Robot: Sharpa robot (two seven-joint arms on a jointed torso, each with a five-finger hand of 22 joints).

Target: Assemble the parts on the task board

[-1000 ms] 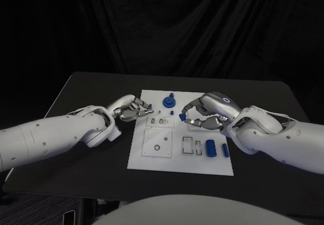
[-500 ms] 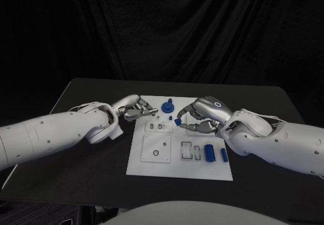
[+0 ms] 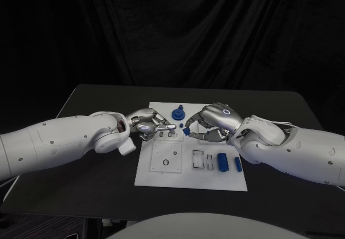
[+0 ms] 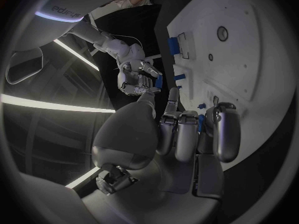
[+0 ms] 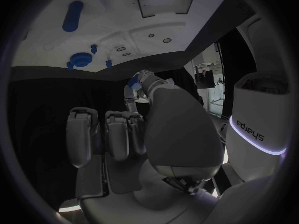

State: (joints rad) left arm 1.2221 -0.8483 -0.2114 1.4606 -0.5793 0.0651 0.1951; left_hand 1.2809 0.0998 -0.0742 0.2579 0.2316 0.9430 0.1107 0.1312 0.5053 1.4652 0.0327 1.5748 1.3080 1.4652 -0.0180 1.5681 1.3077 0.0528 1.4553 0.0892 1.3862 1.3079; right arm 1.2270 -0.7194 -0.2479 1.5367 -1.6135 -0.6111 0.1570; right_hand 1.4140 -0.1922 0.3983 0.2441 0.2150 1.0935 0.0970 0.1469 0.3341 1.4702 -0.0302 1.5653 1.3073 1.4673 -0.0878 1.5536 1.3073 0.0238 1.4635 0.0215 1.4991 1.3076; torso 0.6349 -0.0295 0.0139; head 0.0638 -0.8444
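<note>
My right hand [image 3: 210, 124] pinches a small blue part [image 3: 187, 131] in its fingers, hovering over the task board [image 3: 192, 177] near its far slots, ready for seating. My left hand [image 3: 152, 125] hovers alongside; whether its curled fingers hold anything, I cannot tell.

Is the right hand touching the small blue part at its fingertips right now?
Touching. In the head view the right hand pinches the small blue part at its fingertips; the right wrist view shows the blue piece against a fingertip too.
</note>
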